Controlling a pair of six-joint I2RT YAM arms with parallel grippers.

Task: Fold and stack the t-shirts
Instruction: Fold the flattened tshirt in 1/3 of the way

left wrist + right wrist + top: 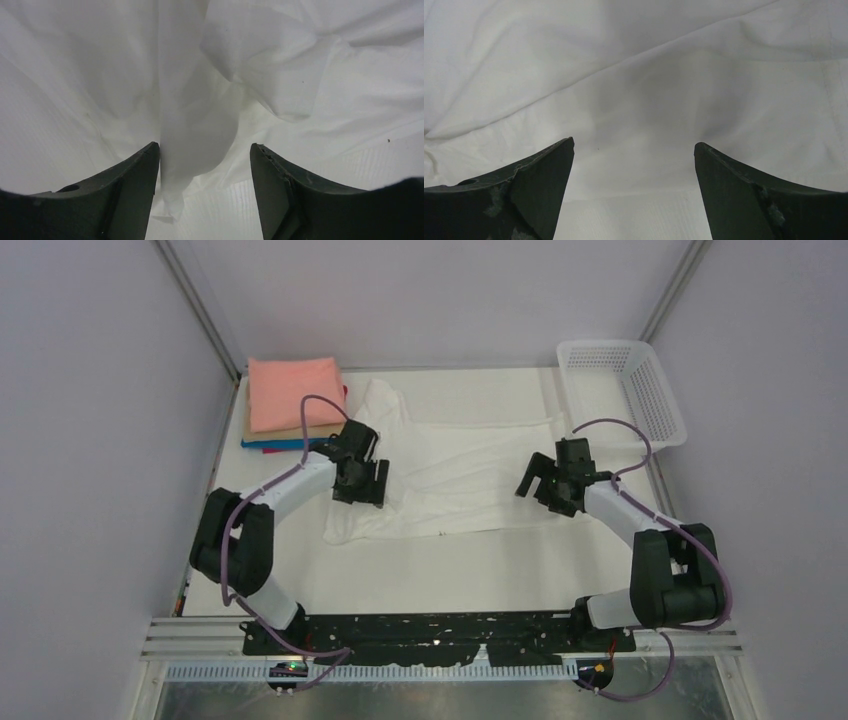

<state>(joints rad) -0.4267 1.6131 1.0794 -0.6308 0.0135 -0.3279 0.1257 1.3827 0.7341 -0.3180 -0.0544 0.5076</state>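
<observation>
Table (430, 575) — folded stack (295, 392) overhead only

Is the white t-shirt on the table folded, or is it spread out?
Spread out. The white t-shirt lies wide and wrinkled across the table, one sleeve sticking out, unlike the compact folded stack at the far left corner.

No readable text, labels, brands, numbers or signs anywhere in three views; cloth and arms bore no legible markings.
</observation>
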